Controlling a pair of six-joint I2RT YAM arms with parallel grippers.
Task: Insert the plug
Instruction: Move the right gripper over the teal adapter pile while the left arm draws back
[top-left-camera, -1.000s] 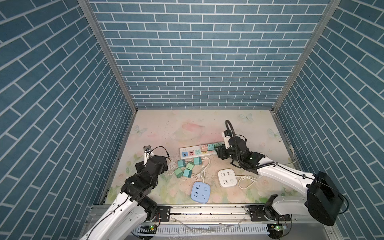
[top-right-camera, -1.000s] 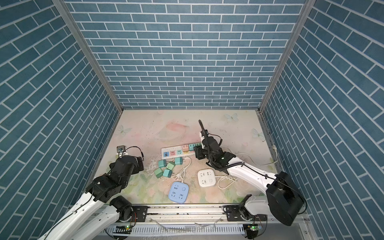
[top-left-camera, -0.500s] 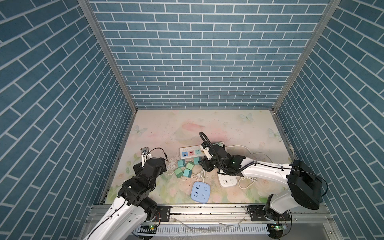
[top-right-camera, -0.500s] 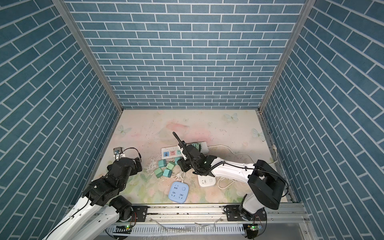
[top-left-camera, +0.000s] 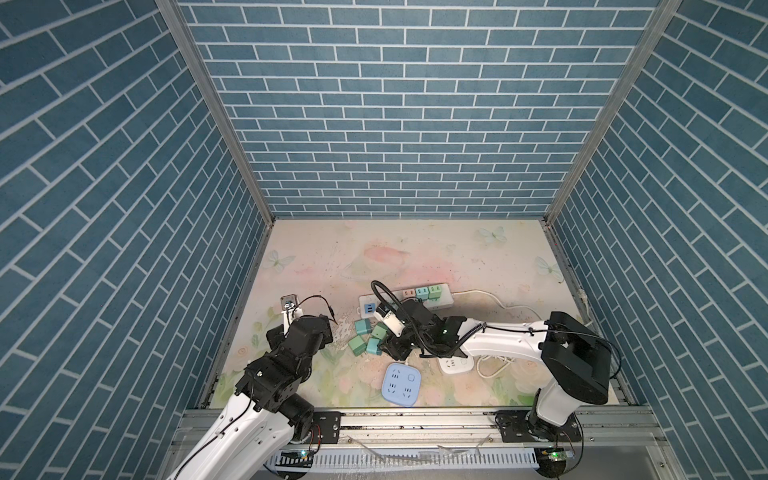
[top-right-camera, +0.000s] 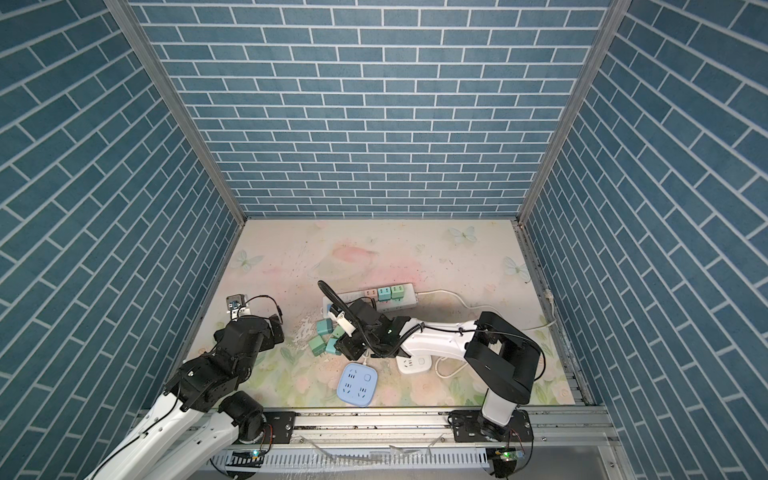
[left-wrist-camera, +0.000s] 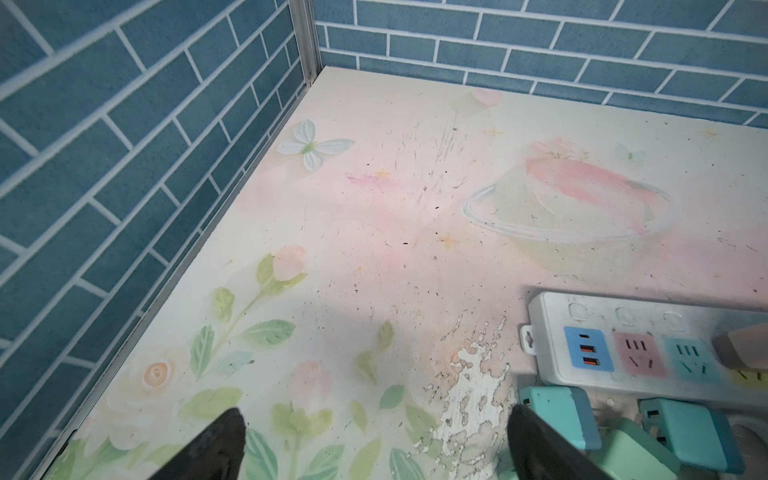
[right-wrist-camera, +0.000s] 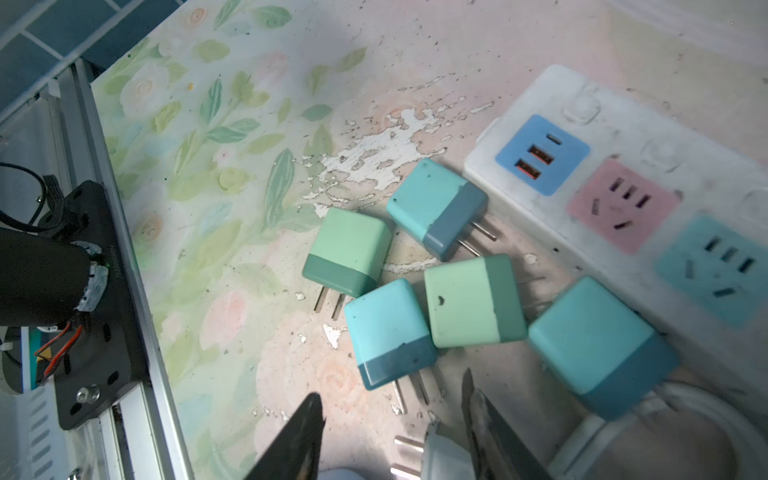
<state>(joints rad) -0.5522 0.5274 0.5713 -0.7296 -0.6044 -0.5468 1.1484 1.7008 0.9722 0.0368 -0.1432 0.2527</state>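
Black-fingered left hand (left-wrist-camera: 376, 413) hangs spread wide and empty, clear of the work; right hand (right-wrist-camera: 390, 386) hovers half-spread, gripping nothing, over five loose plugs (right-wrist-camera: 473, 299) heaped on the table (right-wrist-camera: 232, 216) just beside the power strip (right-wrist-camera: 540, 95), presumably for easy picking. Beyond, three plugs (top-left-camera: 422, 292) already sit in the strip.

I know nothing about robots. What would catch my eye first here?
A huddle of teal and green plug cubes lies loose on the flowery table, beside a white power strip with coloured sockets. The right gripper hovers open close to them. Blue brick walls box everything in.
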